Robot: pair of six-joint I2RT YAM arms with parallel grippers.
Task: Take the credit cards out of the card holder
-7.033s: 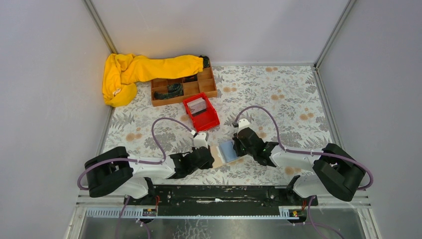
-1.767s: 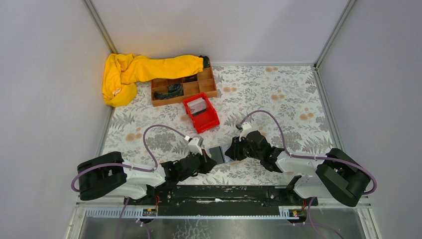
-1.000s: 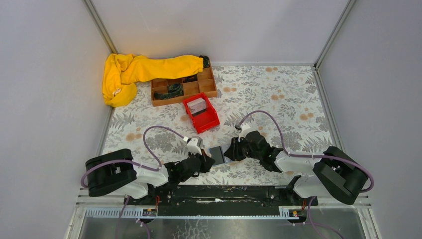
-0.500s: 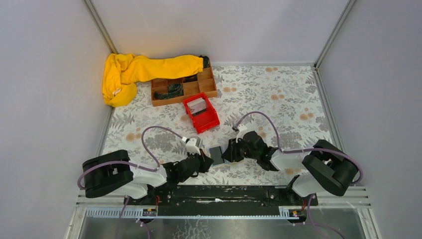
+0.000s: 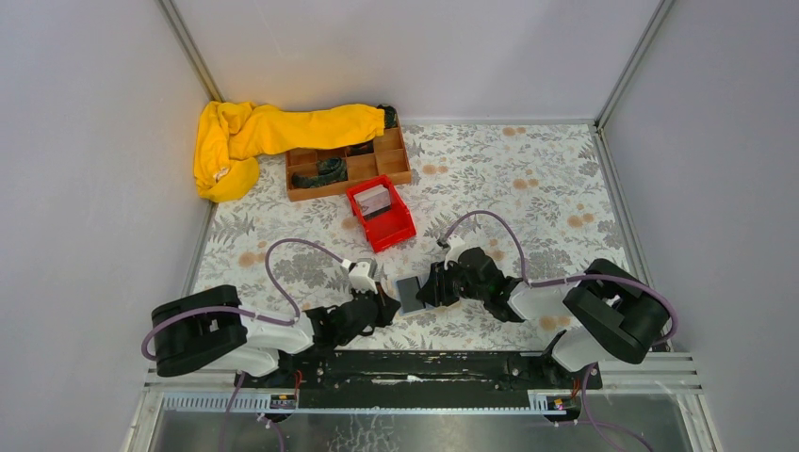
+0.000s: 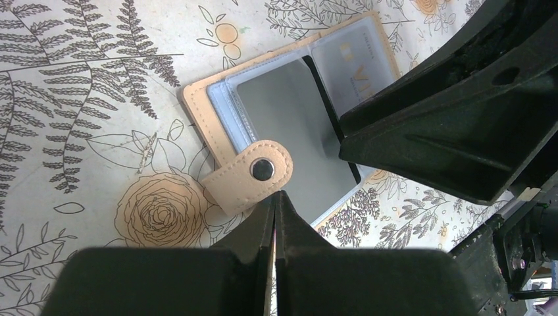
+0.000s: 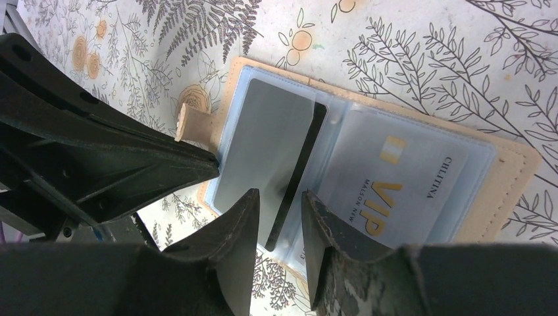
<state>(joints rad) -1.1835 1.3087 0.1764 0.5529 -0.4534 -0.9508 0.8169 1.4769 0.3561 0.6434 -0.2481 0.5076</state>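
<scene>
The card holder (image 6: 205, 128) lies open on the floral table, tan rim and snap tab (image 6: 247, 176) showing, between both grippers (image 5: 410, 294). In its clear sleeves sit a grey card (image 7: 263, 141) with a black stripe and a whitish VIP card (image 7: 395, 181). My left gripper (image 6: 275, 194) is shut, its tip against the holder's edge beside the tab. My right gripper (image 7: 279, 197) is open, low over the holder's near side, and its fingertips straddle the grey card's black stripe. The grey card (image 6: 296, 118) and the whitish card (image 6: 352, 59) also show in the left wrist view.
A red bin (image 5: 394, 231) with a pale card inside stands behind the holder. Further back sits a brown wooden compartment tray (image 5: 363, 169), with a yellow cloth (image 5: 254, 137) draped over its left end. Grey walls close in the table on three sides.
The right gripper has slid left onto the holder and its jaws have widened a little. The left arm has barely moved, still shut. The holder has stayed in place.
</scene>
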